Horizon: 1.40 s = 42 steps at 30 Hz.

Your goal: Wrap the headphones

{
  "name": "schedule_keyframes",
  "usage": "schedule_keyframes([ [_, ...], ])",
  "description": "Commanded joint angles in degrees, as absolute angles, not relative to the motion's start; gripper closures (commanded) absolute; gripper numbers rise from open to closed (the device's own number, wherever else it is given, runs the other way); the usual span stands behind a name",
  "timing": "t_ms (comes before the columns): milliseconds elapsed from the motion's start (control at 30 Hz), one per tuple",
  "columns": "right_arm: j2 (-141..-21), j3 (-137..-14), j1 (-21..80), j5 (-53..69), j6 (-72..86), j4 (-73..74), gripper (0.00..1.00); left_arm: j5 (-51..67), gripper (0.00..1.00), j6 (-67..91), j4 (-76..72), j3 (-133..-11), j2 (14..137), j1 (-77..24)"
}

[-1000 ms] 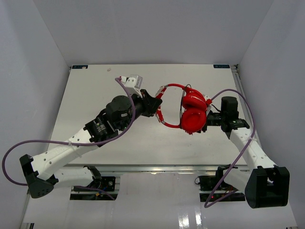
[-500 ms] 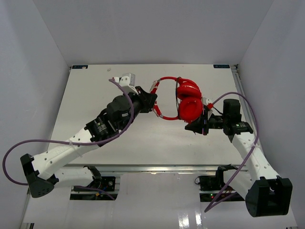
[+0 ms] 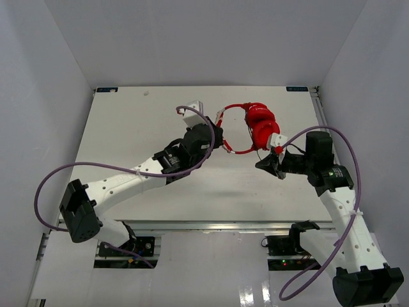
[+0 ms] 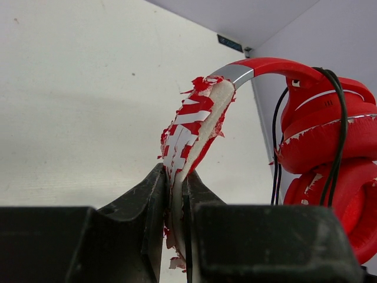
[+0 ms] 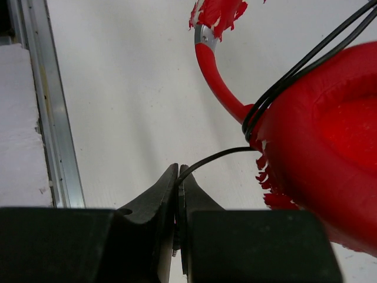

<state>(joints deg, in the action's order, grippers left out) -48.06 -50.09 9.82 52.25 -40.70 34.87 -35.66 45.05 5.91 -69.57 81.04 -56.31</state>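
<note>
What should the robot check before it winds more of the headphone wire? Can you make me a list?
1. Left claw shut on the headband: ok.
2. Right claw pinching the cable: ok.
3. Cable already looped over the earcups: ok.
4. Headband cover whole: not ok, it is flaking.
5. How much cable is left behind the right claw: cannot tell.

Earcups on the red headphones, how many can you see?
2. In the left wrist view the upper earcup rests on the lower earcup, folded together at one end of the headband, with the dark cable looped around them.
</note>
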Motion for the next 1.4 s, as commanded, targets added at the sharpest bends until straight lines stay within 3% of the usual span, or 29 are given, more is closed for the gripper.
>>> schedule_keyframes([
  [0, -46.43, -50.81, 10.72, 45.77, -43.40, 36.67, 0.92, -36.86, 1.00, 49.72, 2.81, -72.22, 81.35, -54.91],
  [433, -51.04, -46.53, 12.56, 37.54, -45.27, 34.03, 0.92, -24.57, 1.00, 46.08, 11.48, -79.49, 97.47, -52.83],
  [867, -53.56, -37.78, 13.09, 25.83, -45.09, 27.24, 0.91, -11.95, 1.00, 40.84, 8.67, -90.23, 115.92, -51.86],
  [1367, -54.68, -32.96, 11.51, 24.43, -44.30, 27.08, 0.84, -3.42, 1.00, 39.64, 2.18, -89.51, 121.53, -51.94],
])
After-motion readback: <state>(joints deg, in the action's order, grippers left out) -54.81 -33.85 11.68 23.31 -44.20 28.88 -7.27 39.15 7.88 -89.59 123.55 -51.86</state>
